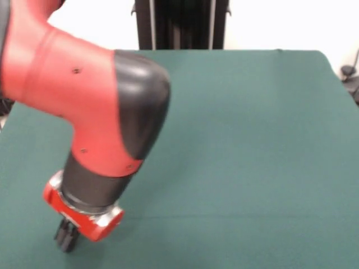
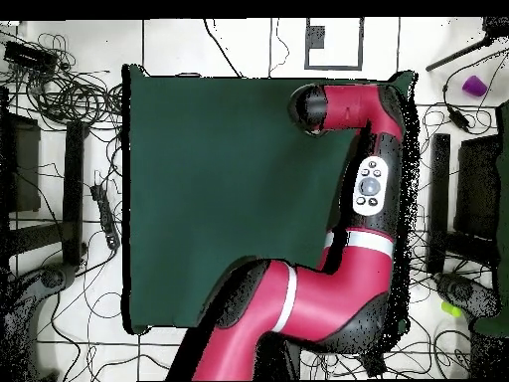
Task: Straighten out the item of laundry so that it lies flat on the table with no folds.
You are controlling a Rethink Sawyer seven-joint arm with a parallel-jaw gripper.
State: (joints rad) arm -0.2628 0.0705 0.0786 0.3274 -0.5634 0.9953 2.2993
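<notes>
The item of laundry shows in neither view; it is either hidden under the arm or out of view. The table (image 1: 252,140) is covered in plain dark green cloth (image 2: 199,179). In the front view the red and black arm (image 1: 84,106) reaches down to the table's near left corner. Its small black gripper (image 1: 66,235) hangs close to the cloth below a red wrist ring. From overhead the arm (image 2: 370,179) lies along the table's right side. Its black elbow cap (image 2: 306,107) is near the top right corner, and the gripper is hidden beneath it.
Tangled cables (image 2: 70,90) cover the white floor on both sides of the table. Dark stands (image 2: 72,189) flank it. A small purple object (image 2: 475,86) lies on the floor at the top right. The gripper sits close to the table's edge (image 1: 33,263).
</notes>
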